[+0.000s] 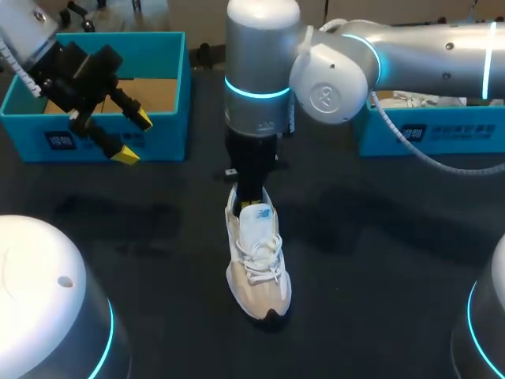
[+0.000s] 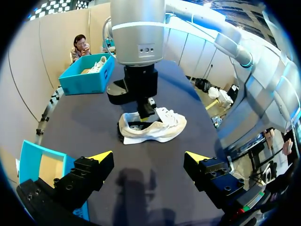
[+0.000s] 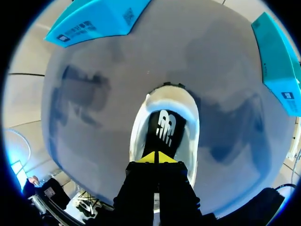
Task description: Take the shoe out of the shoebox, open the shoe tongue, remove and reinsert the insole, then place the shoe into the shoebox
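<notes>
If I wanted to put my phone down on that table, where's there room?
Bare table lies either side of the shoe: left, toward the left blue box; right, toward the right blue box. Crowded: the middle, where the right gripper is at the shoe.

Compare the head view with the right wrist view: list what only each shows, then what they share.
Head view only: the left gripper, open by the left shoebox, and the laces. Right wrist view only: the dark insole inside the shoe, with the right gripper's yellow tips pressed together over it. Shared: the shoe on the table, the left shoebox and the right shoebox.
</notes>
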Controlling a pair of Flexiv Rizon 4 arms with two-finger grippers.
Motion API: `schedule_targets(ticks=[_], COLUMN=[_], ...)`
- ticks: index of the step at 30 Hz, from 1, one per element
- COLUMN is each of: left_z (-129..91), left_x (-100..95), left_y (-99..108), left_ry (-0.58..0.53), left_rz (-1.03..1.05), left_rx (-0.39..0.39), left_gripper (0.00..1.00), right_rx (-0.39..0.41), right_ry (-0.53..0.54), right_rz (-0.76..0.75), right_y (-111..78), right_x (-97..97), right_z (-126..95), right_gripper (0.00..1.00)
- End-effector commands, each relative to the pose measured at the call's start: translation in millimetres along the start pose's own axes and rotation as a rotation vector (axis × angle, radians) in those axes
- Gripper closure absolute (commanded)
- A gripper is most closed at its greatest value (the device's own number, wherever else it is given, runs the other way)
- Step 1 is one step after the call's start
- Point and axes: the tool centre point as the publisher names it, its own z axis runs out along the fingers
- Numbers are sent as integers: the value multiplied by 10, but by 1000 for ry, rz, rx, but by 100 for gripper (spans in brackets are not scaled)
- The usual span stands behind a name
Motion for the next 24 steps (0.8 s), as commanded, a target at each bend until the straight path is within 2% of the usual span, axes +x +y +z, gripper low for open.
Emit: schedule_targets(ticks=[1,7,8,9,10,13,15,17,19,20,21,22,24], left_z=[-5,-5,-5,-5,-5,-5,-5,-5,-5,-5,-5,-5,-5], left_x=[-1,-1,-1,-1,-1,-1,-1,-1,-1,-1,-1,-1,-1], left_y=[4,4,4,4,4,4,4,4,4,4,4,4,4], left_ry=[1,1,1,1,1,1,1,1,1,1,1,1,1], left_rz=[0,0,0,0,0,0,0,0,0,0,0,0,0], left_rx=[-3,-3,-3,-3,-3,-3,-3,-3,-3,-3,-3,-3,-3], left_gripper=[0,0,0,0,0,0,0,0,0,0,0,0,0], right_rx=[14,45,55,57,62,61,59,58,58,59,59,60,61], right_ry=[7,-8,-15,-17,-22,-28,-33,-37,-38,-38,-36,-31,-30], right_rz=[9,37,43,44,47,51,52,52,52,48,46,40,37], right_y=[-22,-97,-107,-118,-129,-157,-167,-170,-174,-169,-164,-159,-149], right_x=[31,48,53,57,60,59,58,56,43,38,39,39,41], right_z=[112,116,109,101,91,61,40,34,45,78,92,108,135], right_gripper=[100,100,90,60,55,51,41,36,25,10,3,0,0])
